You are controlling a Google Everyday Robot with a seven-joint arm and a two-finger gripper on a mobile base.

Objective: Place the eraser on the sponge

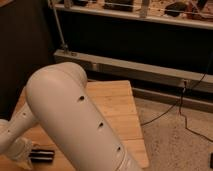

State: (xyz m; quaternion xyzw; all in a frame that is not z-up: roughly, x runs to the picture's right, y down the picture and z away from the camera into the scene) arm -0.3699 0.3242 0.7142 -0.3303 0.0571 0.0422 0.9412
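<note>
My white arm fills the lower left of the camera view, running from a rounded joint down to the bottom edge. A second white link bends off to the lower left corner. Beside that link's end, a long flat dark block lies on the wooden table; it looks like the eraser. My gripper is visible at the lower left. The sponge is out of view.
The table's right edge drops to a speckled floor with a black cable running across it. Behind stands a metal shelf frame with a dark opening, and a dark panel stands at the left.
</note>
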